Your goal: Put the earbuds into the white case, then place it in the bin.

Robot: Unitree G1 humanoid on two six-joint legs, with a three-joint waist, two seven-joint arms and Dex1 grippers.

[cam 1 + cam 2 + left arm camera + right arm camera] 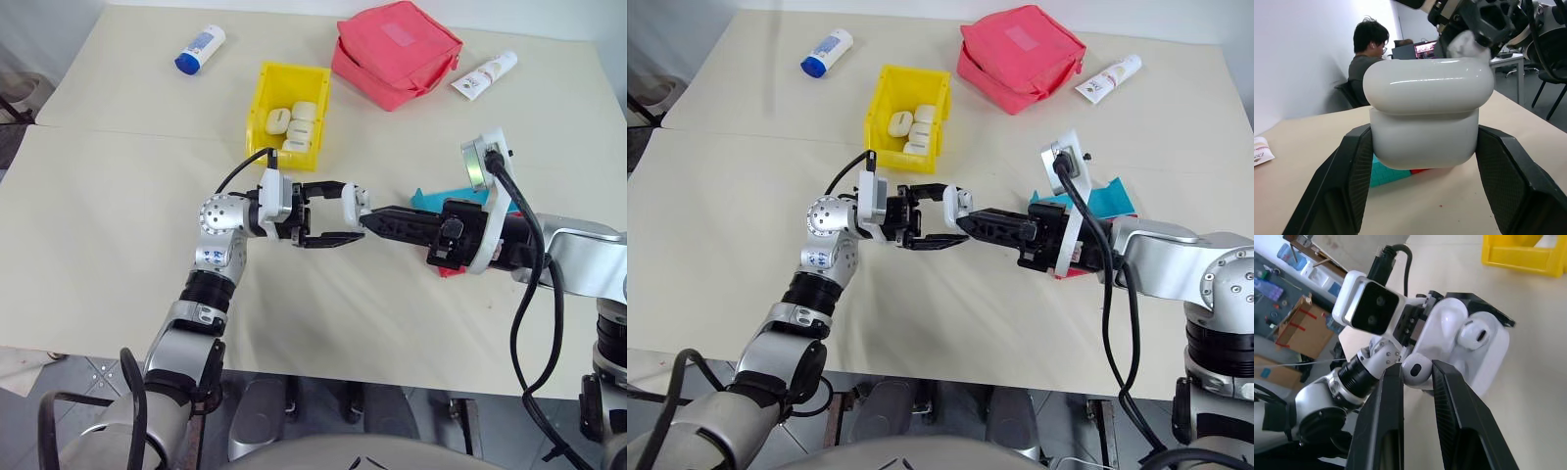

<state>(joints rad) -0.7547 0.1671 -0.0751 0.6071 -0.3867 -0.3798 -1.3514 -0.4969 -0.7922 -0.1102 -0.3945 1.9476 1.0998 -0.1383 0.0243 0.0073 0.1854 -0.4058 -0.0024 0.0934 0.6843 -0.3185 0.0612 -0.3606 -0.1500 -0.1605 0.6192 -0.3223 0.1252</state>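
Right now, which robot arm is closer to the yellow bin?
The left one. The left gripper, holding the white case, hangs just in front of the yellow bin. The right gripper reaches in from farther right.

I see my right gripper (1416,369) pinching one earbud (1417,370) between its two black fingers (1385,416), right against the open white case (1469,352). A second earbud (1476,333) already sits in the case, which the left gripper (1469,308) holds. At twelve o'clock is the yellow bin (1518,254).
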